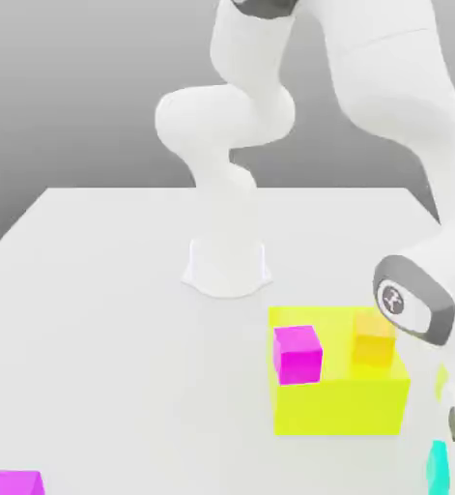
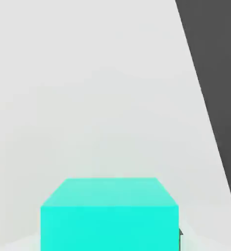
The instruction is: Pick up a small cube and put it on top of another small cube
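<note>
At between four and five o'clock in the exterior view, the gripper (image 2: 110, 238), its fingers partly hidden, was closed on the cyan cube (image 1: 438, 470). A magenta cube was cut off toward half past seven. Farther back, near five, the yellow block (image 1: 339, 408) carried an orange cube (image 1: 373, 343), its edges faint.

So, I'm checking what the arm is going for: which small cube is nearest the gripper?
The cyan one, right at the hand, unlike the magenta and orange cubes.

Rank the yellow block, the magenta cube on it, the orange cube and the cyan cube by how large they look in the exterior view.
1. Yellow block
2. Magenta cube

Unsure: orange cube, cyan cube, both partly hidden or cut off.
</note>
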